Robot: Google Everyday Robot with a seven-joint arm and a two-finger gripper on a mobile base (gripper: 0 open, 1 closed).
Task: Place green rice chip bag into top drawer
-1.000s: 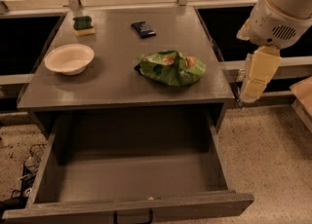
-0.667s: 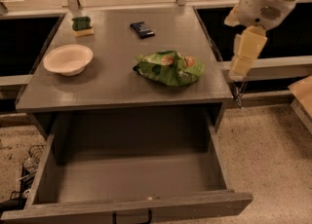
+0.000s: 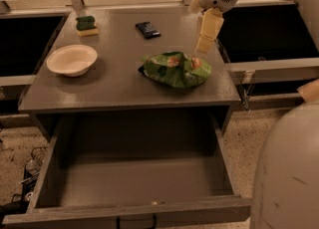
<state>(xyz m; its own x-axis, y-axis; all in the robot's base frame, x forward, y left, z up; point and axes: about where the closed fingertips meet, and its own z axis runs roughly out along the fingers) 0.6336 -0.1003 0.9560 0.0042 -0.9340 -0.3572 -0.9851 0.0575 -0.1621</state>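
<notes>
The green rice chip bag point(image 3: 174, 68), crumpled, with orange and white print, lies on the grey table point(image 3: 109, 91) right of centre. My gripper point(image 3: 203, 49) hangs from the cream arm at the top right, pointing down. Its tip is high above the far right end of the bag. It does not touch the bag. The top drawer point(image 3: 134, 180) is pulled out wide below the table's front edge. Nothing lies in it, and its dark handle point(image 3: 135, 221) is at the middle of its front.
A white bowl point(image 3: 72, 59) sits at the table's left. A green-topped sponge point(image 3: 86, 25) sits at the far left, and a small dark packet point(image 3: 148, 29) behind the bag. My rounded grey body point(image 3: 286, 173) fills the lower right. Dark openings flank the table.
My gripper has moved left, from beyond the table's right edge to over the right end of the bag. The bag, bowl and drawer have not moved.
</notes>
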